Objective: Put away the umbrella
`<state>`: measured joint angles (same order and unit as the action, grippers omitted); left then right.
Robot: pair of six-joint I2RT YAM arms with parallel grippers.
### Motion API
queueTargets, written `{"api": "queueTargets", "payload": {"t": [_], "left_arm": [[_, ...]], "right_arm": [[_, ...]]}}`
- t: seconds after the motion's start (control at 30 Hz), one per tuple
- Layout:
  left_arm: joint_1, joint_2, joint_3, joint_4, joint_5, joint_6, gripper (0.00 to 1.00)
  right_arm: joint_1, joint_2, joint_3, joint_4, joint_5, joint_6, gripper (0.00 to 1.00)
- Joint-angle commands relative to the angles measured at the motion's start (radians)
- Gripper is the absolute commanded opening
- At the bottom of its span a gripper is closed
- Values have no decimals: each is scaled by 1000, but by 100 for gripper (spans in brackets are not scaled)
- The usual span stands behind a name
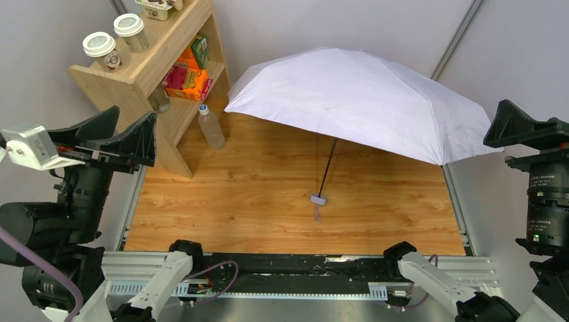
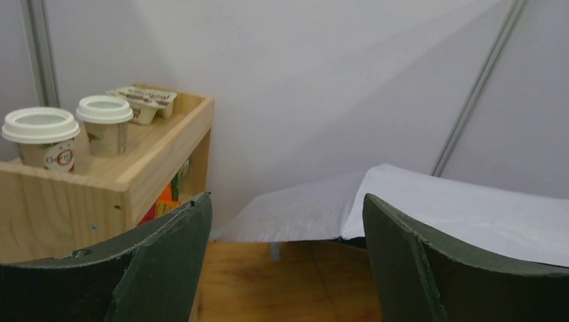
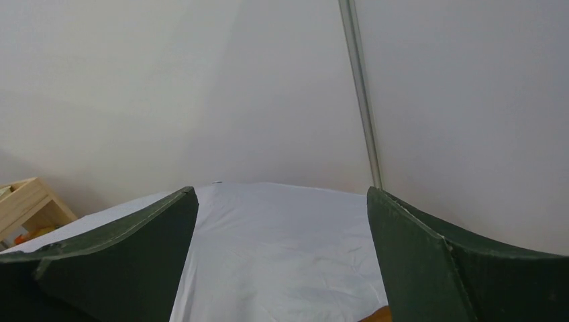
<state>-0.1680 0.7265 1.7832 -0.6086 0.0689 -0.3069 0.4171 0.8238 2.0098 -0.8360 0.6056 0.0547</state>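
1. Not begun, judging by the scene: no collapsing, folding or stowing of the umbrella (image 1: 362, 100) to be seen.
2. Spread fully open to the right of the wooden shelf (image 1: 144, 67), resting on the bench (image 1: 255, 194), canopy tilted with its left rim just beside the shelf. Dark shaft (image 1: 329, 164) slanting down toward the near side, ending in the small grey handle (image 1: 319, 199) with its strap on the wood.
3. Raised on the near-left side of the shelf: left claw (image 1: 134, 115), spread wide, gripping nothing, well apart from the canopy.
4. Far to the right of the shelf, past the canopy's right rim: right claw (image 3: 282, 189), likewise gaping wide and empty, aimed across the fabric.
5. Left to do, probably all of it: collapse the canopy, shorten the shaft, then stow. Cannot tell where it belongs.
6. Standing at the shelf's right foot: 1 clear bottle (image 1: 210, 126), close to the canopy's rim and likely in the way.
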Motion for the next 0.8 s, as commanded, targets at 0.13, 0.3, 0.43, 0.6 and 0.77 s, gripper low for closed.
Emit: {"api": "queueTargets", "payload": {"t": [0.13, 0.3, 0.43, 0.6, 0.77], "left_arm": [[4, -45, -191, -152, -158, -47, 89], [2, -119, -465, -189, -97, -93, 89], [2, -153, -752, -61, 90, -246, 82], [-57, -86, -1184, 595, 453, -507, 84], [-482, 158, -1190, 800, 160, -338, 85]], "right_arm": [[-4, -81, -150, 84, 189, 111, 100], [-5, -90, -146, -48, 330, 215, 100], [2, -147, -221, -52, 422, 231, 100], [29, -221, -207, -101, 364, 270, 100], [32, -356, -253, -60, 2, 200, 100]]}}
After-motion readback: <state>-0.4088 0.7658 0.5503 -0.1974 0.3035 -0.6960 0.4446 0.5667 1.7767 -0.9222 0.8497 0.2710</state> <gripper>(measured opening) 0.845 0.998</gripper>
